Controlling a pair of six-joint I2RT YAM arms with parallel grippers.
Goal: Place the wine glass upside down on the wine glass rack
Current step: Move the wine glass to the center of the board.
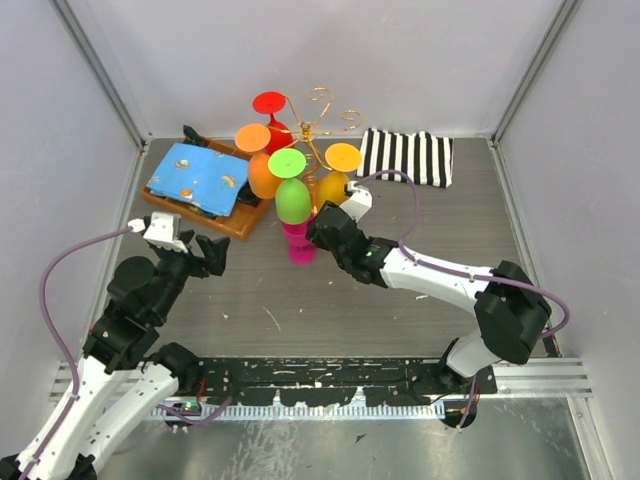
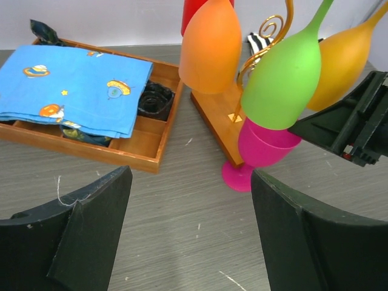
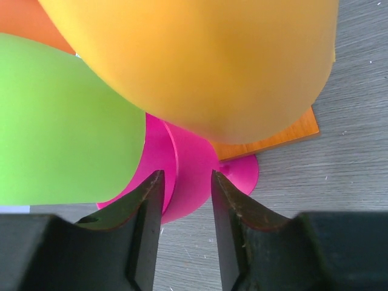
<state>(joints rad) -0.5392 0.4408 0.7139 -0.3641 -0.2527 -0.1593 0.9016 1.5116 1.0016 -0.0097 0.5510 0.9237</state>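
Observation:
A magenta wine glass [image 1: 299,243] stands upright on the table against the wine glass rack's wooden base [image 2: 221,124], right under a hanging green glass [image 1: 292,200]. The rack's gold wire arms [image 1: 318,128] also carry red, orange and yellow glasses upside down. My right gripper [image 1: 318,232] is at the magenta glass [image 3: 191,163]; its jaws stand apart on either side of the bowl's rim, open [image 3: 183,176]. My left gripper [image 1: 205,250] hovers wide open over bare table to the left, with the magenta glass [image 2: 264,148] ahead of it and nothing between its fingers [image 2: 191,200].
A wooden tray [image 1: 245,222] with a blue cloth [image 1: 198,177] sits left of the rack. A black-and-white striped cloth [image 1: 405,157] lies at the back right. The yellow glass [image 3: 212,60] and green glass [image 3: 60,133] hang close above my right fingers.

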